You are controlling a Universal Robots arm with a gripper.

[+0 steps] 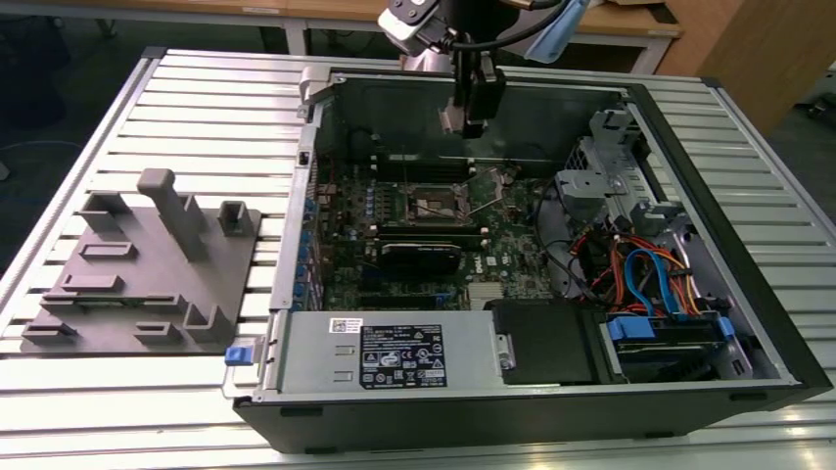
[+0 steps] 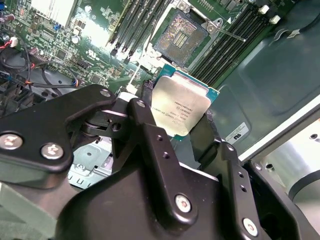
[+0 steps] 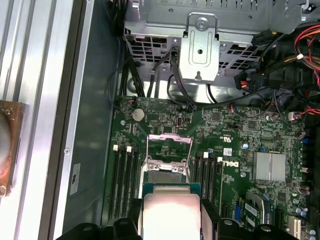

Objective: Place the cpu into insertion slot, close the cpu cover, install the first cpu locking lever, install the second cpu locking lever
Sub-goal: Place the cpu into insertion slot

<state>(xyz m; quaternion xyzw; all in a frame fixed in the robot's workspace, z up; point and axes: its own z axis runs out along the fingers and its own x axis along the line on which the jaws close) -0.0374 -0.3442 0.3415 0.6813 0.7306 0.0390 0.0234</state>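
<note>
My gripper (image 1: 472, 125) hangs inside the open computer case, above the back part of the motherboard. It is shut on the cpu (image 2: 180, 107), a flat square chip with a silver top, pinched at two opposite edges by the black fingers (image 2: 145, 112). The cpu (image 3: 170, 212) hovers high above the insertion slot (image 3: 165, 171), without touching it. The insertion slot (image 2: 181, 31) lies open with its contact field bare, and the same slot (image 1: 438, 203) sits mid-board in the exterior view. The cpu cover (image 3: 170, 136) stands swung up on the slot's right side in the exterior view. A thin locking lever (image 2: 231, 34) sticks out beside the slot.
Memory slots (image 3: 125, 175) flank the socket on both sides. A drive cage (image 1: 612, 176) and coloured cables (image 1: 643, 274) fill the case towards the exterior view's right. The grey power supply box (image 1: 392, 357) sits at the front. A grey fixture plate (image 1: 144, 264) lies outside the case.
</note>
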